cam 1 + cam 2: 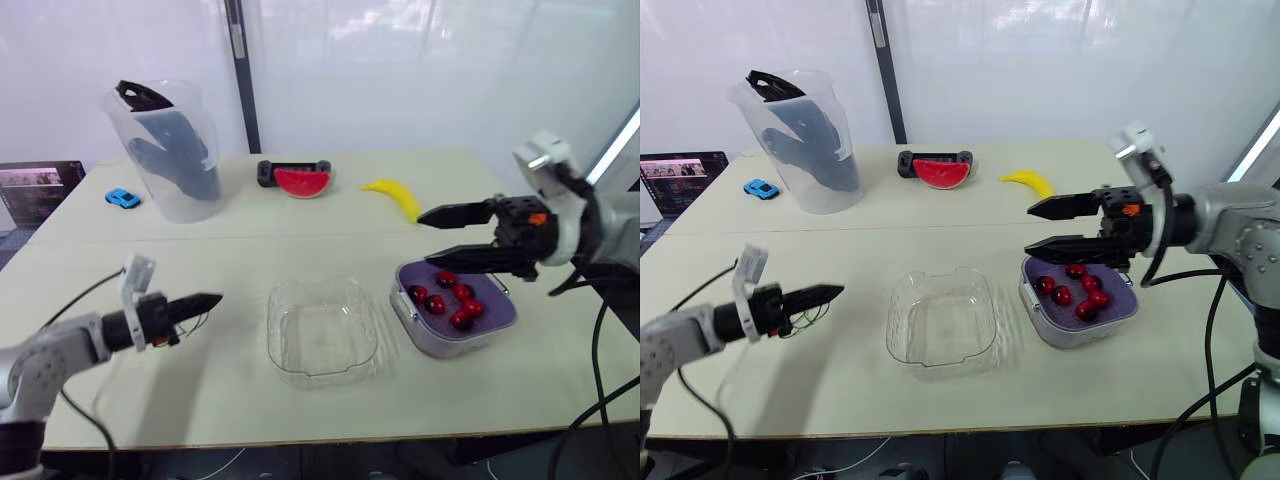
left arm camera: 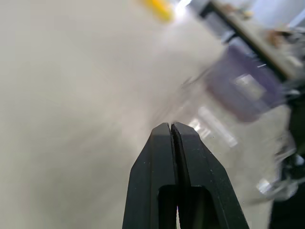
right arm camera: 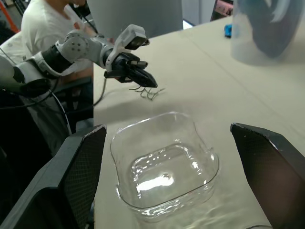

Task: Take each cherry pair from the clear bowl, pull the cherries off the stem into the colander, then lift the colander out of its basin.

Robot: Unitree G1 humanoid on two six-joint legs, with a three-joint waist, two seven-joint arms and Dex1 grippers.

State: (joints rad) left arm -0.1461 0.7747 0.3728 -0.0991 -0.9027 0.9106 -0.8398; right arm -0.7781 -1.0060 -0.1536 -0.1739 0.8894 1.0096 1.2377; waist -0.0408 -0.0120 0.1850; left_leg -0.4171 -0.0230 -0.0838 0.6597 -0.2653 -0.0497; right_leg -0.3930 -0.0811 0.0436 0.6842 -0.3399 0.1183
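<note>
The right gripper (image 1: 425, 236) is spread wide and holds nothing. Its two fingers point toward the middle of the tabletop (image 1: 250, 250), above the far left part of the colander (image 1: 497, 305) and clear of its rim. The colander sits in its basin toward the right edge and holds a cluster of loose red cherries (image 1: 447, 297).

The left gripper (image 1: 203, 301) is pressed fully closed, fingertip against fingertip, low over the tabletop toward the near left corner. A few thin green stems (image 3: 150, 92) show right at its tip. Whether the fingers pinch them or they only rest on the tabletop cannot be told.

The bowl (image 1: 322, 330) stands between the two grippers, toward the near edge and just beside the basin, with no cherries in it.

Bare tabletop stretches from the left gripper to the bowl, and a broad bare band runs across the middle. Along the far edge, well apart from both grippers, are a jug (image 1: 170, 150) and a blue toy car (image 1: 122, 198) near the far left corner, a watermelon slice (image 1: 301, 181) midway, and a banana (image 1: 395, 195) to its right, nearest the right gripper.
</note>
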